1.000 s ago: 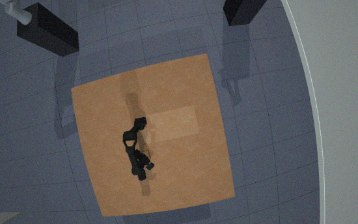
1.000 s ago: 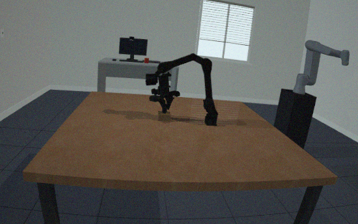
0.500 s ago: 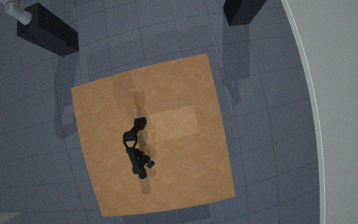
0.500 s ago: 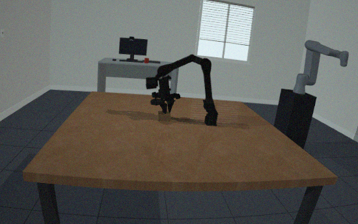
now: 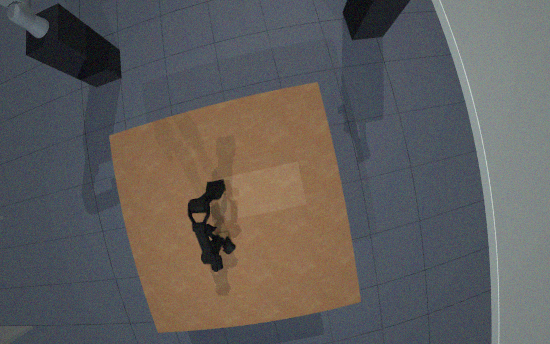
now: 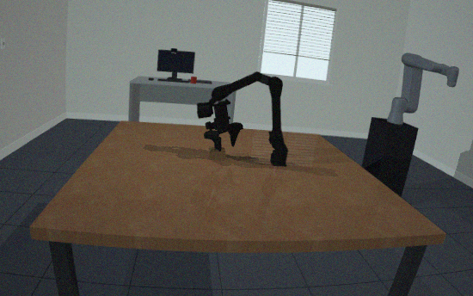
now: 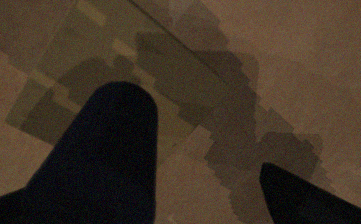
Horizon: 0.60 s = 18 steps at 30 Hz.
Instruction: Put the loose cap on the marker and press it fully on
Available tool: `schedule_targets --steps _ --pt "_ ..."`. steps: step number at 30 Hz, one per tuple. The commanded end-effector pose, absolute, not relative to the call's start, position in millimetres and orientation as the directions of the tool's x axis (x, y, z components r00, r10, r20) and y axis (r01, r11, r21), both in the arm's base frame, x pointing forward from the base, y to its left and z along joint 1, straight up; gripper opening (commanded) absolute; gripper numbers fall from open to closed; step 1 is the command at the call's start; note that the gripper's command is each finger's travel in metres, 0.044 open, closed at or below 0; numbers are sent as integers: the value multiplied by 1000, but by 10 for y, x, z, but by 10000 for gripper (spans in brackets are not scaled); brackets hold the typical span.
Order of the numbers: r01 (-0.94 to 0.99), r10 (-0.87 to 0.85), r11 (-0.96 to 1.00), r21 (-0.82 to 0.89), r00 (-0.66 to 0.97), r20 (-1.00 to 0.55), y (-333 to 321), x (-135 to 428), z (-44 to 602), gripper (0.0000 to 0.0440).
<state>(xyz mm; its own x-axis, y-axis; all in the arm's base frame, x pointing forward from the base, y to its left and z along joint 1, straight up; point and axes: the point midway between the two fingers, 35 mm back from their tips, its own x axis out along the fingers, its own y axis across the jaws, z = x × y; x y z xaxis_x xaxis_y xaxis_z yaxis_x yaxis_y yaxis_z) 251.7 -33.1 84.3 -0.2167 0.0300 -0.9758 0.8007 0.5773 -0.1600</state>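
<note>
The holder block is a small olive-tan block on the table, beneath the fingers in the exterior view. In the wrist view it fills the upper left, partly in shadow and partly behind the left finger. My black gripper is open, its fingers wide apart just above and beside the block. Nothing shows between the fingers. The marker and the cap cannot be made out in any view; the left finger may hide part of them, so whether the cap is on the marker cannot be told.
The wooden table carries the arm's black base, right of the block in the exterior view. A desk with a monitor stands behind the table. A grey arm on a black pedestal stands off to the right.
</note>
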Motion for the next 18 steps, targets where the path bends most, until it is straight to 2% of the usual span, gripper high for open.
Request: schedule_targets --steps 1,18 --pt "797 46 589 -133 -197 -979 -288 2519 827 440" --pt "822 22 569 -36 -58 -998 -359 2633 1274 440"
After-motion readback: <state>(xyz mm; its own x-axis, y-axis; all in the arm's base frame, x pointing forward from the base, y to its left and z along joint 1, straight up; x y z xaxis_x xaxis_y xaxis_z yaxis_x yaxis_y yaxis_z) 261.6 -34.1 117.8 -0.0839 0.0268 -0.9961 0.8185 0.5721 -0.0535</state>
